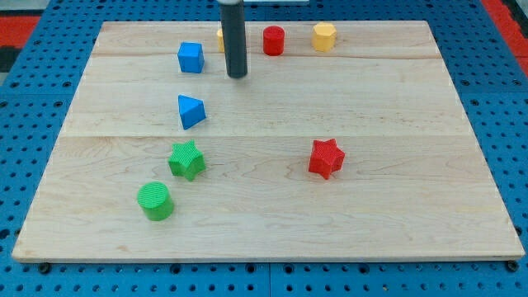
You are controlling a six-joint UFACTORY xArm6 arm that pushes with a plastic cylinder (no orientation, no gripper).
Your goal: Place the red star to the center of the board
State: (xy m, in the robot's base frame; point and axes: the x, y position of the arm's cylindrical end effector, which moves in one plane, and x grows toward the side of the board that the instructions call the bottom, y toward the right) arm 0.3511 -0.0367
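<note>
The red star lies on the wooden board, right of the board's middle and a little toward the view's bottom. My tip is near the view's top, left of centre, far up and left of the red star. It stands between the blue cube on its left and the red cylinder on its upper right, touching neither.
A yellow block shows partly behind the rod. A yellow hexagonal block sits at the top right. A blue triangular block, a green star and a green cylinder lie on the left side.
</note>
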